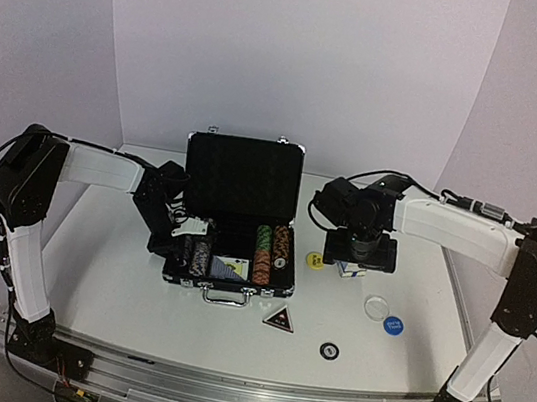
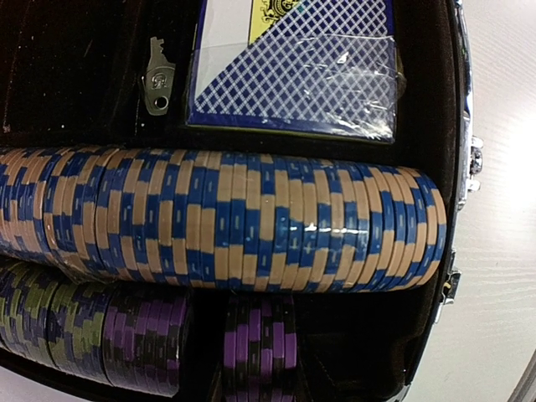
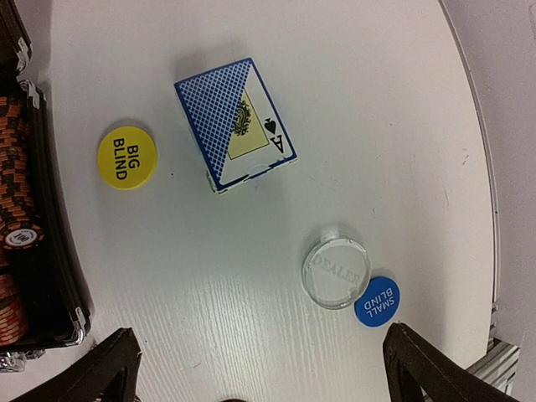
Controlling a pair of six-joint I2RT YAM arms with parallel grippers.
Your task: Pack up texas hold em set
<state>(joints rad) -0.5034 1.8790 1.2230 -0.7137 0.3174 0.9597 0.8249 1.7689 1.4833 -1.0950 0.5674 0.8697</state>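
- The right pincer (image 3: 261,335) hangs above the white table (image 3: 209,276) with its two dark fingers spread wide and nothing between them.
- A loose blue card deck with a diamond-pattern back and an ace of spades on its box (image 3: 236,123) lies flat on the table. It is ahead of the open fingers and apart from them.
- A yellow round disc marked BIG BLIND (image 3: 126,157) lies near the deck, between it and the briefcase.
- A clear round disc marked DEALER (image 3: 337,272) lies on the other side, nearer the fingers. A blue round disc marked SMALL BLIND (image 3: 376,302) touches its rim.
- The black silver-edged briefcase (image 1: 242,172) stands open mid-table with its lid upright. Rows of orange-striped poker chips (image 3: 12,209) fill its end nearest the right pincer.
- The left pincer (image 1: 182,224) is low over the other end of the briefcase tray. Its fingers stand slightly apart.
- Directly under it, a row of blue-and-tan striped poker chips (image 2: 218,222) lies on edge in its slot, with purple-striped poker chips (image 2: 251,352) in the next slot.
- A wrapped blue card deck (image 2: 293,67) sits in a compartment beside the blue-and-tan row, and a small silver key (image 2: 157,79) lies just beside that deck.
- On the table in front of the case handle lie a dark triangular marker (image 1: 279,319) and, near it, a single black round chip (image 1: 329,351).
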